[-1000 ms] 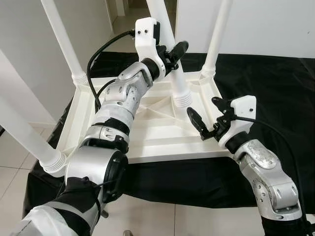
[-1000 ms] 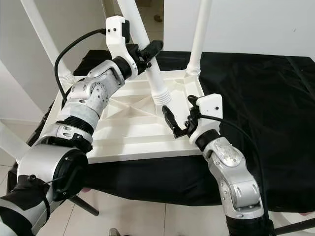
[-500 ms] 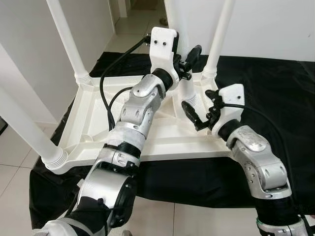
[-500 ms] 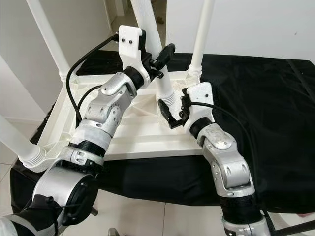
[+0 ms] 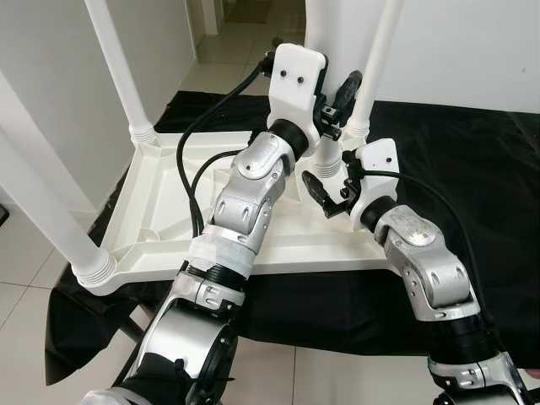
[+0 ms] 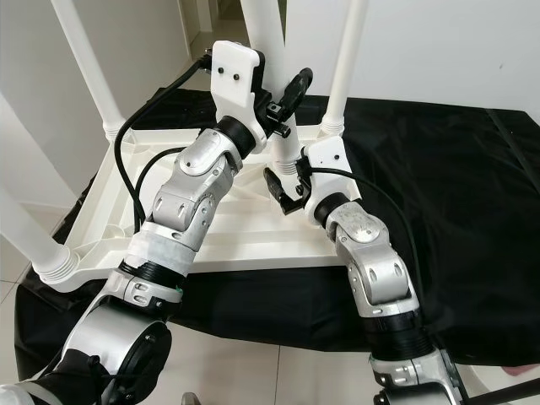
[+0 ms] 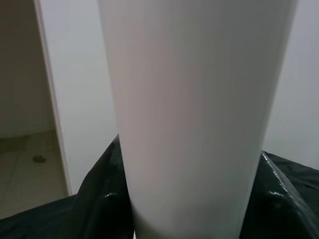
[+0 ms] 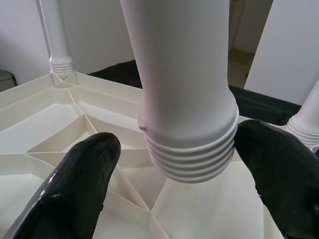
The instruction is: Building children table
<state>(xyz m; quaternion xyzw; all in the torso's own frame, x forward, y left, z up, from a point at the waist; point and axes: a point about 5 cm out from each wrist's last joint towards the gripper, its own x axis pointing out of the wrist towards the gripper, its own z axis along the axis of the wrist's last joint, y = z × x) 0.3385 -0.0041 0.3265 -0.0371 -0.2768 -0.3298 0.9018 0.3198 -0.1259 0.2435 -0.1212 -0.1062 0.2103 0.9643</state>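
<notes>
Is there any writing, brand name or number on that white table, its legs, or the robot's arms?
None: nothing to read.
The upturned white table top, the loose table leg and the black cloth are all plain.
The left gripper and right gripper housings show only small dark screw holes.
</notes>
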